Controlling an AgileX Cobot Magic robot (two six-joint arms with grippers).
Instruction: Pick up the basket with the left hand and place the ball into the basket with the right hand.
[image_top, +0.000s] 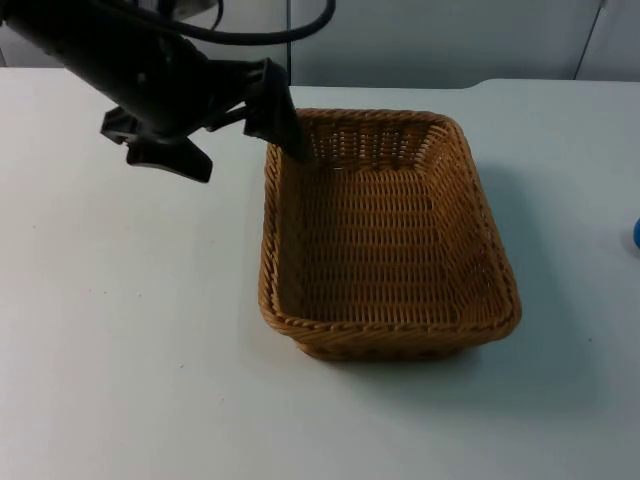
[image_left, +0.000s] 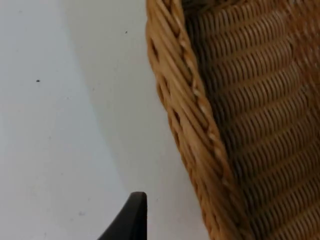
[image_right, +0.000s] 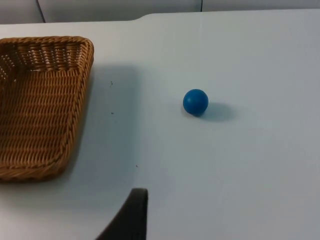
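Note:
A woven tan basket (image_top: 390, 332) stands on the white table, empty inside. My left gripper (image_top: 250, 160) is open at its far left corner. One finger reaches over the rim into the basket and the other stays outside above the table. In the left wrist view the basket's rim (image_left: 190, 100) runs close beside the outer fingertip (image_left: 131, 220). A small blue ball (image_right: 195, 102) lies on the table to the right of the basket (image_right: 75, 115), and it peeks in at the table's right side (image_top: 636, 235). My right gripper (image_right: 134, 220) waits above the table, some way short of the ball.
The grey partition wall (image_top: 450, 40) closes off the table's far edge behind the basket. Bare white table (image_top: 130, 350) lies left of and in front of the basket, and also between the basket and the ball.

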